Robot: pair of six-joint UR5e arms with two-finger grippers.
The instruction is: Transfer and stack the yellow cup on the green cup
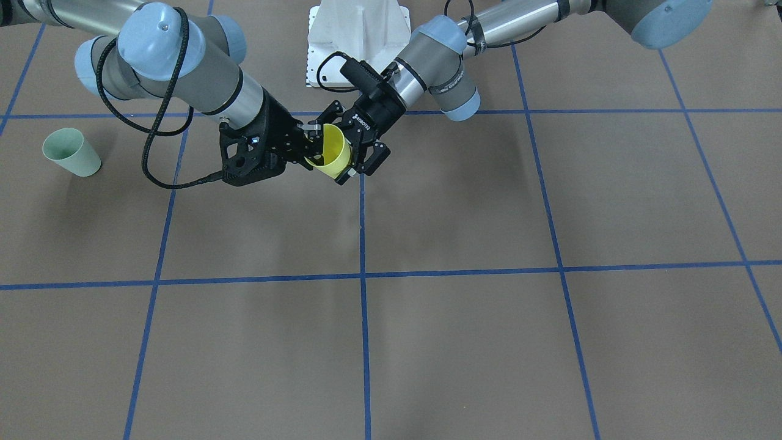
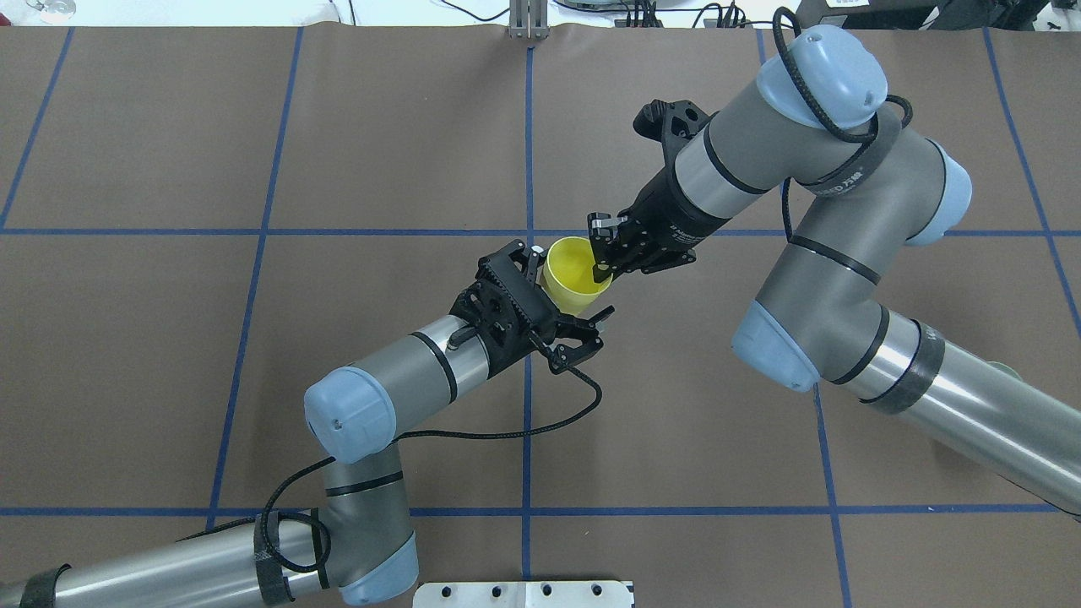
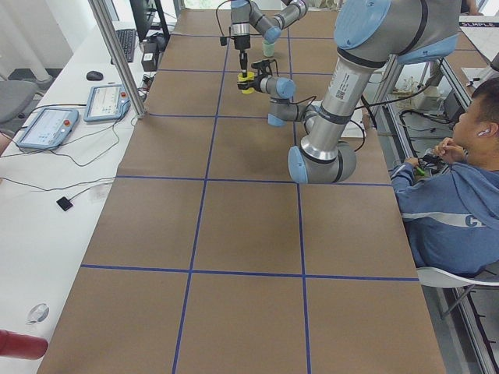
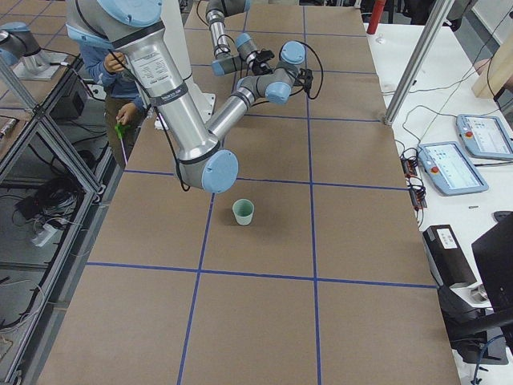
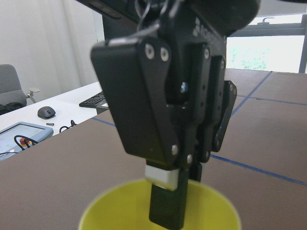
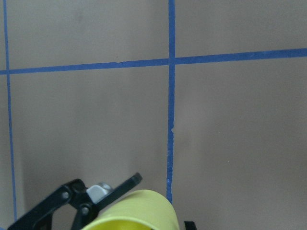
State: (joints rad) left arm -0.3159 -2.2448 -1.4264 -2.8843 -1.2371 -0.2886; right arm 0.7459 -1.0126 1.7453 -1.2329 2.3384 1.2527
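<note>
— What's closest to you?

— My left claw [image 2: 567,284]. It is open around the body of the yellow cup [image 1: 335,156], one finger on each side. The cup is off the tabletop [image 1: 464,342], mouth up and roughly upright.

— And the other claw?

— My right claw [image 2: 600,247] comes down onto the far edge of the yellow cup. One finger dips inside the mouth and the other sits outside the wall. The gap between them is narrow, so I judge it is pinching the rim.

— Where does the cup have to go?

— To the green cup [image 1: 70,153]. It stands mouth up on the tabletop, well away from the yellow cup, off toward my right side.

— So which arm carries it?

— The right arm; it is the nearer one to that side. I think it must stay closed on the rim while the left backs away. Both cups point mouth up, so the yellow cup should drop straight in without turning.
</note>
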